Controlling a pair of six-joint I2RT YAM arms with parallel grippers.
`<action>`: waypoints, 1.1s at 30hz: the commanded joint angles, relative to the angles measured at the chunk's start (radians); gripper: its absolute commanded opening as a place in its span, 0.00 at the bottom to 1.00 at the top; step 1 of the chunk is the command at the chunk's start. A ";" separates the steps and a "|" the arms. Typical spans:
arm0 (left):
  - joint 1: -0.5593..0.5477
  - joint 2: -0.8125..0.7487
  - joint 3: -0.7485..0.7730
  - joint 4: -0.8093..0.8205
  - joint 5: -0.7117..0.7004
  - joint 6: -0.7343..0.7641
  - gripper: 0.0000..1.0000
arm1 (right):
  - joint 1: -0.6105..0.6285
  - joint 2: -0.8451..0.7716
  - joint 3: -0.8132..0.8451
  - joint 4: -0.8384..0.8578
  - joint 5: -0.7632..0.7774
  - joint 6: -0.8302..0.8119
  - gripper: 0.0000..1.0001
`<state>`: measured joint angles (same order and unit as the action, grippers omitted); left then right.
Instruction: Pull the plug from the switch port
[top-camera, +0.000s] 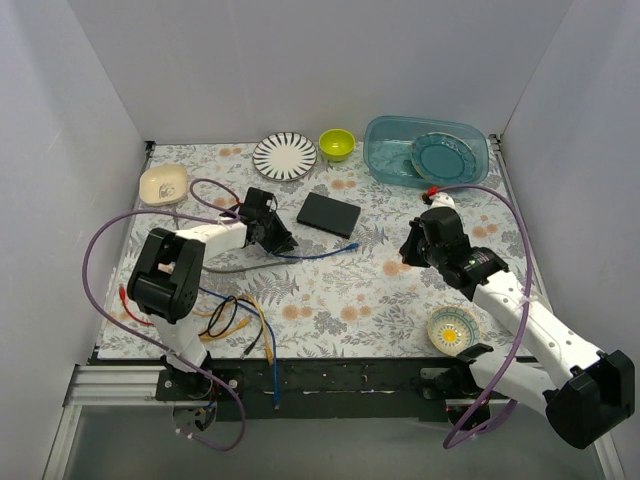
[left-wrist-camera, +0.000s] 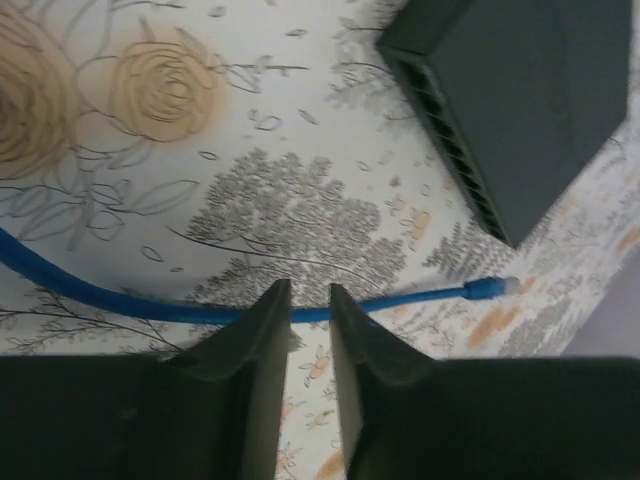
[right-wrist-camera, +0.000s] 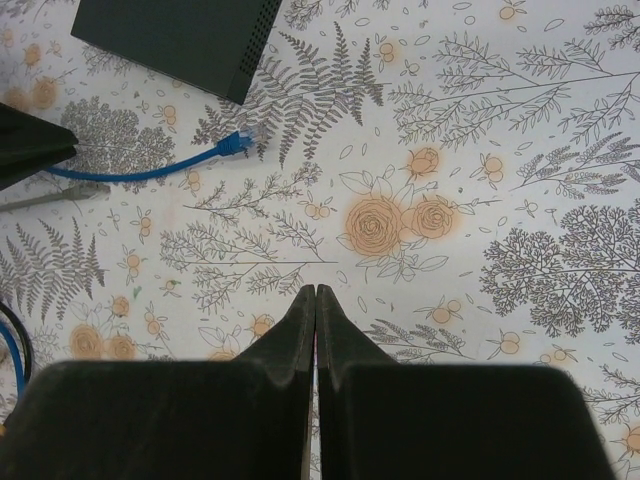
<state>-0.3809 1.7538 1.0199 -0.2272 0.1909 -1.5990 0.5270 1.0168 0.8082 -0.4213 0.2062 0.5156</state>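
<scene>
The switch (top-camera: 328, 213) is a flat black box on the floral cloth, its row of sockets showing in the left wrist view (left-wrist-camera: 455, 150); it also shows in the right wrist view (right-wrist-camera: 180, 35). The blue cable's plug (top-camera: 352, 245) lies loose on the cloth, clear of the switch (left-wrist-camera: 490, 288) (right-wrist-camera: 235, 142). My left gripper (top-camera: 283, 243) (left-wrist-camera: 309, 290) hovers over the blue cable (left-wrist-camera: 120, 300), jaws a narrow gap apart with nothing between them. My right gripper (top-camera: 408, 250) (right-wrist-camera: 315, 290) is shut and empty, to the right of the plug.
A striped plate (top-camera: 285, 156), a green bowl (top-camera: 337, 144) and a blue tub (top-camera: 390, 160) holding a teal plate (top-camera: 440, 155) stand at the back. A cream dish (top-camera: 163, 183) is far left, a patterned bowl (top-camera: 452, 330) front right. Loose cables (top-camera: 235, 315) lie front left.
</scene>
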 joint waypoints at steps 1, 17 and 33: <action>0.008 0.053 0.104 -0.055 -0.088 0.004 0.12 | 0.005 -0.006 0.043 0.026 0.010 -0.006 0.01; 0.892 -0.143 -0.225 -0.545 -0.202 -0.076 0.00 | 0.054 0.115 0.086 0.108 0.022 -0.032 0.01; 0.470 -0.269 0.123 -0.198 0.041 -0.030 0.26 | 0.073 0.388 0.279 0.115 0.041 0.041 0.01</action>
<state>0.3206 1.5879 1.0401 -0.6315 0.1768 -1.6451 0.6033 1.3094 0.9977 -0.3447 0.2352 0.5079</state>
